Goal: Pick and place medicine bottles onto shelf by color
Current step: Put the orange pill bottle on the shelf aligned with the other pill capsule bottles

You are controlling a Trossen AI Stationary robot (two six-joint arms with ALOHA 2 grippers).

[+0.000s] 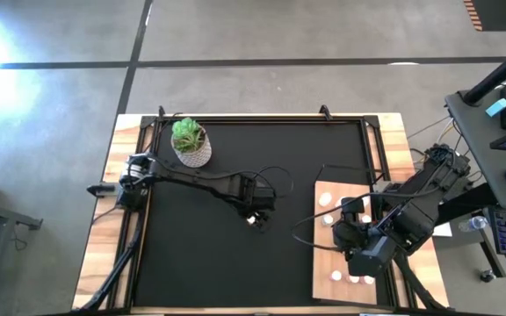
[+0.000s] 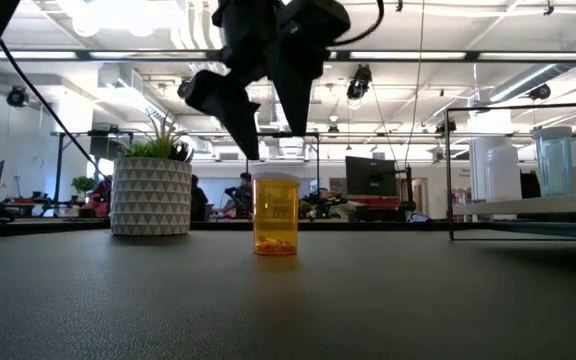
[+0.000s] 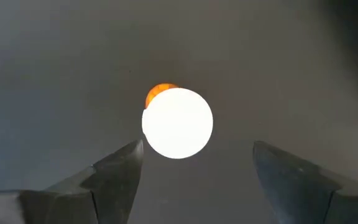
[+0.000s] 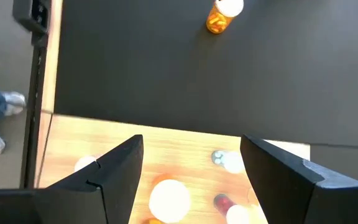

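Observation:
An amber medicine bottle (image 2: 275,215) with a white cap (image 3: 178,122) stands upright on its base near the middle of the black mat (image 1: 200,254). My left gripper (image 2: 276,145) hangs open just above it, fingers pointing down, one to each side of the cap and clear of it. Over the pale wooden shelf (image 1: 323,263) at the mat's right side, my right gripper (image 4: 191,142) is held high and open. Several white-capped medicine bottles (image 1: 326,199) stand on the shelf below it.
A potted green plant (image 1: 189,140) stands at the mat's far left. The wooden table rim (image 1: 99,254) frames the mat. On the shelf, bottles sit near its far end and near its front edge (image 1: 356,279).

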